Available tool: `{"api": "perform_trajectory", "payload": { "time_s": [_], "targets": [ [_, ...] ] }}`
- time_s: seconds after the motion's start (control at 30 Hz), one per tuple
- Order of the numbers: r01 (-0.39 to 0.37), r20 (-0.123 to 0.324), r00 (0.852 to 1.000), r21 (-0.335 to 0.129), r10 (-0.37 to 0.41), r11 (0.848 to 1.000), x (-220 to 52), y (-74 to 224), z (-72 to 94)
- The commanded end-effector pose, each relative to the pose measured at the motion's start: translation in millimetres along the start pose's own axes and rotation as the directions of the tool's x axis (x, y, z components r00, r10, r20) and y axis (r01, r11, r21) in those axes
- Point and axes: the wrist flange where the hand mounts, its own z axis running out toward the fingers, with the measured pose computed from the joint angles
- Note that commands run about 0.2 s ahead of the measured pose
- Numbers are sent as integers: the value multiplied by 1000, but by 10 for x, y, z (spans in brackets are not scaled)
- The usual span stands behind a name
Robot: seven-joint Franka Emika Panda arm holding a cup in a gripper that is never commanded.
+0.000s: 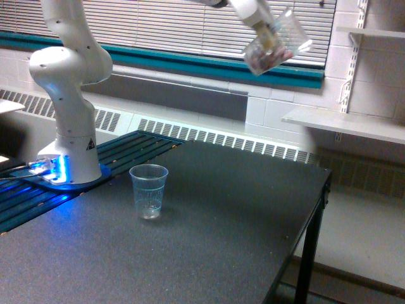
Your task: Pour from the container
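The container [273,44] is seen high in the exterior view, well above the black table [209,228] and in front of the window blinds [158,25]. It is held tilted, with its open mouth turned up and toward the exterior view's right and its rounded base lowered toward the exterior view's left. Small pink, white and tan pieces are gathered in the lowered base.

The gripper [262,25] is found against the container's upper left side, at the top edge of the view. Its fingers are blurred and partly cut off, but the container is carried clear of any support, so the pincer is taken to be clamped on the container.

1 clear ribbed plastic cup [149,190] is stood upright on the table, well below the container and to its left in the exterior view. It is not touched by anything but the table.

The white arm base [68,107] is mounted further left of the plastic cup, at the table's far left edge, and a blue light [54,168] is shown at its foot. A white shelf [345,123] is fixed to the wall below and to the right of the container.
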Motion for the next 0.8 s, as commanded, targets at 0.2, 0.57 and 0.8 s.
{"api": "perform_trajectory", "payload": {
  "time_s": [0.2, 0.57, 0.8],
  "targets": [
    [31, 43, 999, -41, -29, 999, -390, 449, 182],
    [66, 58, 996, -87, -61, 994, -679, 795, 232],
    [63, 62, 996, -105, -56, 992, -885, 1044, 253]
  ]
}}
